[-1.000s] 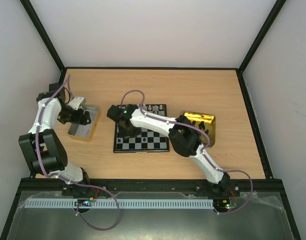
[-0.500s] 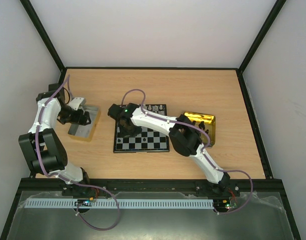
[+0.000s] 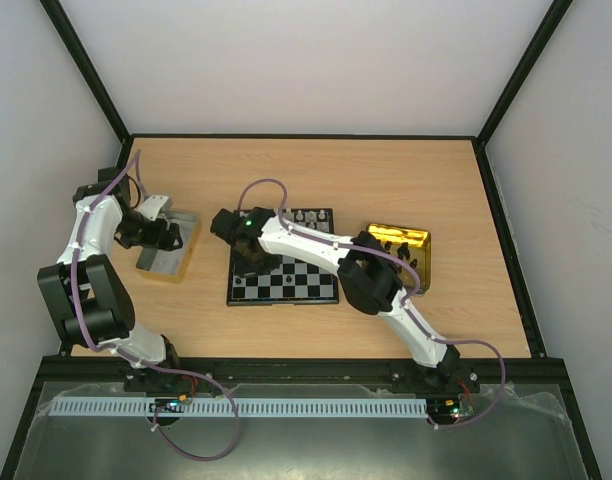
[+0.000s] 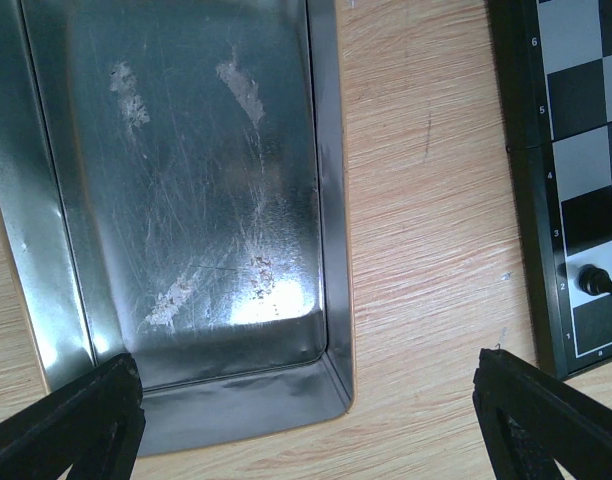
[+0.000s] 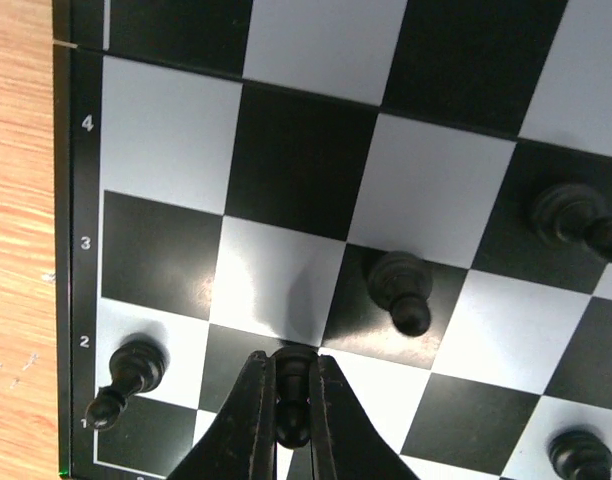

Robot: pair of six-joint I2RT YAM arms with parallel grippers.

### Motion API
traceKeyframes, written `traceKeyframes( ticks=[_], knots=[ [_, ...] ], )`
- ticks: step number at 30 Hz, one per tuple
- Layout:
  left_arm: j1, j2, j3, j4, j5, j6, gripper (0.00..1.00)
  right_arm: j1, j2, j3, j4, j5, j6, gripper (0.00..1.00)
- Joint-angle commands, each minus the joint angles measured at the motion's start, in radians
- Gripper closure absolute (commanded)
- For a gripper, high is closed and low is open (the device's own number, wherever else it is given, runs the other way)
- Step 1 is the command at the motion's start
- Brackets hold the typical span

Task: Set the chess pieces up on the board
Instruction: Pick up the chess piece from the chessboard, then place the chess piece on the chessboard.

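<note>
The right gripper [image 5: 291, 362] clamps a small black chess pawn [image 5: 293, 405] at the left side of the black-and-grey checkered board [image 3: 306, 283]. The left gripper [image 4: 311, 425] hangs spread apart over the scratched silver metal tray [image 4: 186, 200].

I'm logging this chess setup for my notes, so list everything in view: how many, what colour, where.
Table: one, light wood, under everything.
Board: one, black and pale grey, mid-table.
Black chess pieces: five in the right wrist view, on the board.
White chess pieces: too small to count, white, board's far row.
Gold tray: one, shiny gold, right of the board.
Silver tray: one, silver-grey, left of the board.
Left end effector: one, black, open over the silver tray.
Right end effector: one, black, shut on a black chess piece over the board.
</note>
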Motion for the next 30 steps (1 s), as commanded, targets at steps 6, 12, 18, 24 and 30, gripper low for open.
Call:
traceKeyframes(
  ticks=[6,12,18,24,30],
  knots=[
    [0.008,0.019,0.018,-0.009,0.016,0.010,0.10,0.026,0.028,0.037,-0.044,-0.009,0.003,0.96],
    [0.009,0.027,0.024,-0.008,0.017,0.010,0.10,0.030,0.033,0.038,-0.039,-0.015,0.002,0.95],
    [0.007,0.033,0.022,-0.003,0.016,0.011,0.10,0.030,0.043,0.036,-0.038,-0.024,-0.001,0.95],
    [0.008,0.038,0.023,0.003,0.011,0.014,0.10,0.030,0.049,0.039,-0.042,-0.023,-0.004,0.95],
    [0.009,0.041,0.021,0.004,0.011,0.015,0.10,0.030,0.053,0.048,-0.045,-0.017,-0.006,0.90]
  ],
)
